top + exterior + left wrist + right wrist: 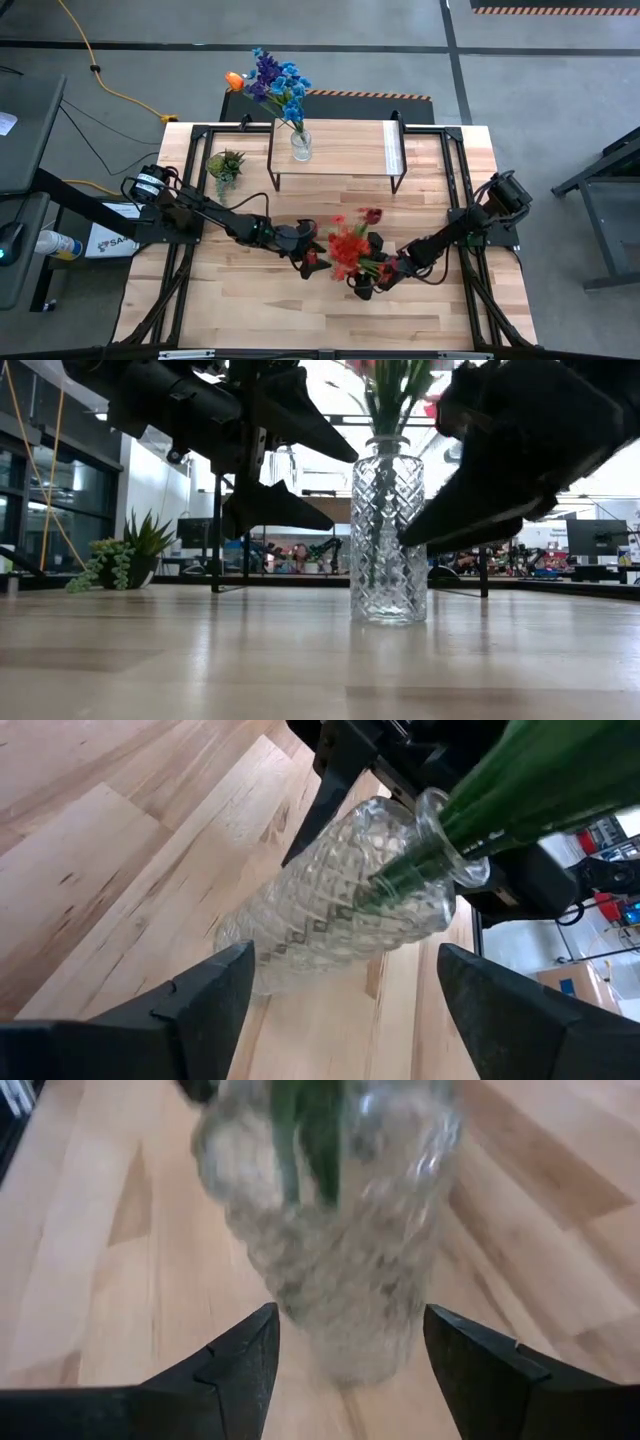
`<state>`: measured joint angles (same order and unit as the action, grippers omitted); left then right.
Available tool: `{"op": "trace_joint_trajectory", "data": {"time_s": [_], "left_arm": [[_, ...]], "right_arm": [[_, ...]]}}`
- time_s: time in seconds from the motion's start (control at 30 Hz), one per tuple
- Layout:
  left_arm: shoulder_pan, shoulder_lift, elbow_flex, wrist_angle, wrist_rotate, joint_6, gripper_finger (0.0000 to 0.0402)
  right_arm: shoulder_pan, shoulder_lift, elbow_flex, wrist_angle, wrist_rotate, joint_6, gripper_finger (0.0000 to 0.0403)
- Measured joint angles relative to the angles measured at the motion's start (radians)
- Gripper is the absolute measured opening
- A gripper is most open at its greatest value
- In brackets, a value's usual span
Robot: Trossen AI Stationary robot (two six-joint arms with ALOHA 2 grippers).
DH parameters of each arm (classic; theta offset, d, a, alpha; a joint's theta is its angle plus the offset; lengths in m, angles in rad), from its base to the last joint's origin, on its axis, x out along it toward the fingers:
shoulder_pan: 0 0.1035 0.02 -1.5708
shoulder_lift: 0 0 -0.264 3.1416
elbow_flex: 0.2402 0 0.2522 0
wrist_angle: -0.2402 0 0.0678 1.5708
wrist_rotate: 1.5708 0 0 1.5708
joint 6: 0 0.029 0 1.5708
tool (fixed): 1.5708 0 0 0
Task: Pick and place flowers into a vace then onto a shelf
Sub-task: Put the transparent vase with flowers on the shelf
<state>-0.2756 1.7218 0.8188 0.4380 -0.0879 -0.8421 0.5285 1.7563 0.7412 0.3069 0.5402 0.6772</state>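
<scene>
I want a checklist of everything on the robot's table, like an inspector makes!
Surface: wooden table, nothing spilled.
Job's things: red flowers in a glass vase standing upright on the table; blue, purple and orange flowers in a second vase on the shelf.
Clutter: small potted plant near the shelf's left end.
Hands: left hand open beside the glass vase, not touching; right hand open at the vase's other side.
Cables: yellow cable on the floor behind the table.
Surroundings: grey floor; screens and desks in the room beyond.
</scene>
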Motion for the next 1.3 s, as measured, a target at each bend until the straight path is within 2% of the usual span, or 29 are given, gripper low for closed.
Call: {"op": "trace_joint_trajectory", "data": {"time_s": [0.43,0.77,1.3], "left_arm": [[0.000,0.000,0.000,-0.014,0.002,0.000,0.0340],[0.000,0.000,0.000,-0.025,0.008,0.000,0.0341],[0.000,0.000,0.000,-0.091,0.035,-0.001,0.0342]], "right_arm": [[-0.020,0.001,0.000,-0.029,-0.028,-0.001,0.0239],[-0.051,0.001,0.001,-0.025,-0.105,-0.008,0.0239],[-0.053,0.000,0.002,-0.004,-0.078,-0.020,0.0239]]}}
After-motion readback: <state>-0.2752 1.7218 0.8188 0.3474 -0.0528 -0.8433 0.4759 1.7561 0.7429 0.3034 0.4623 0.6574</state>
